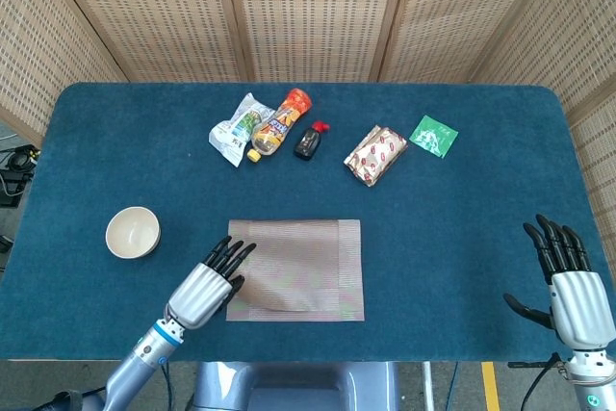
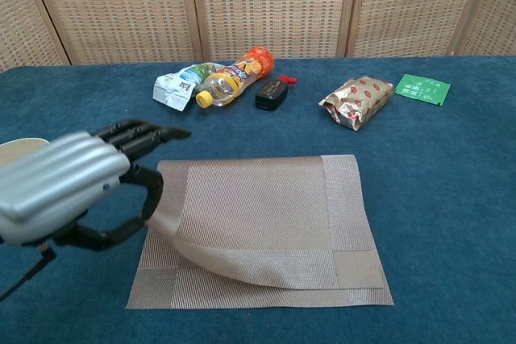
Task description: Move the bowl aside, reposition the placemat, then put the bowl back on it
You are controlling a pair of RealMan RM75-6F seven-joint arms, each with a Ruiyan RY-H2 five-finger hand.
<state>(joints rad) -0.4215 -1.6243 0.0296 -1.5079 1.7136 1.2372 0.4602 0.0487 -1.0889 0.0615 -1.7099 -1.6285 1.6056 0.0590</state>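
Left hand lifting woven rectangular placemat.

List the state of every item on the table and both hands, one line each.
placemat: folded in half, top layer's near left corner lifted and curling
left hand: raised, holding the placemat's near left corner
right hand: fingers spread, holding nothing
bowl: upright, empty, left of the placemat
bottle: lying on its side, capped
foil snack pack: lying flat
green packet: lying flat
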